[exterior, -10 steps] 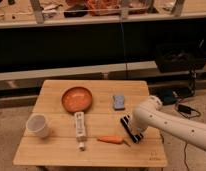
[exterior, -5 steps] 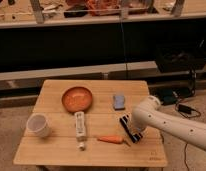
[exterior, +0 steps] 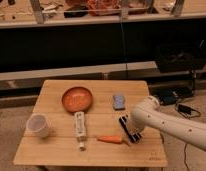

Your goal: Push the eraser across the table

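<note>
The white arm reaches in from the right edge of the wooden plank table, its rounded elbow hanging over the table's right side; the gripper is tucked down behind that elbow at the eraser, and whether it is released or clenched cannot be told; the eraser, a long black block with a pale stripe, lies slanted near the table's right front, partly covered by the arm; compared with half a second ago, eraser and arm sit in almost the same place, with no clear shift; a carrot lies just left of the eraser's near end; a white remote-like bar lies lengthwise at centre; an orange bowl stands behind it; a blue-grey pad lies to the bowl's right; a white cup stands at the left.
</note>
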Controlling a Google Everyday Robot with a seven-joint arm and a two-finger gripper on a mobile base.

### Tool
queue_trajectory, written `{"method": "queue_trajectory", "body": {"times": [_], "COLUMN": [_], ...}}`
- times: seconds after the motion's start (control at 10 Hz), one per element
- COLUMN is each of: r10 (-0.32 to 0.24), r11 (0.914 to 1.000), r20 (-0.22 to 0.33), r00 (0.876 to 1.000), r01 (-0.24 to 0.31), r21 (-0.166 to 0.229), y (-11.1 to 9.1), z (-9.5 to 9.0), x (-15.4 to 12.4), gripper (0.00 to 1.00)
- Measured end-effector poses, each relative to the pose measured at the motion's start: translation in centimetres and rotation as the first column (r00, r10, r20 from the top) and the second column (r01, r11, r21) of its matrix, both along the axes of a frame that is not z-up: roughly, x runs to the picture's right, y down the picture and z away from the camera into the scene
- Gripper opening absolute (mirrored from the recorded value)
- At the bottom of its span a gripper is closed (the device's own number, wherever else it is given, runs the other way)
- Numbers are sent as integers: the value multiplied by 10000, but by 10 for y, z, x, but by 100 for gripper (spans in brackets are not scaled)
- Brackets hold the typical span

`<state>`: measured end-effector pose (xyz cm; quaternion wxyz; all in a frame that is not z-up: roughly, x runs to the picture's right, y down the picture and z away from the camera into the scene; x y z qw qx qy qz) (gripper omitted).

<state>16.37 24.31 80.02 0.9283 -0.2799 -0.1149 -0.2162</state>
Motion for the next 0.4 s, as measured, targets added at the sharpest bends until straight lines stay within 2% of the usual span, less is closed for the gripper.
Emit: {"method": "queue_trajectory", "body": {"times": [0.4], "r10": [-102], "r11": [9999], "r20": [101], "r00": [9999], "r01": [102], "r21": [33], "y": [1], "z": [1], "x": [-3], "gripper": [1]}}
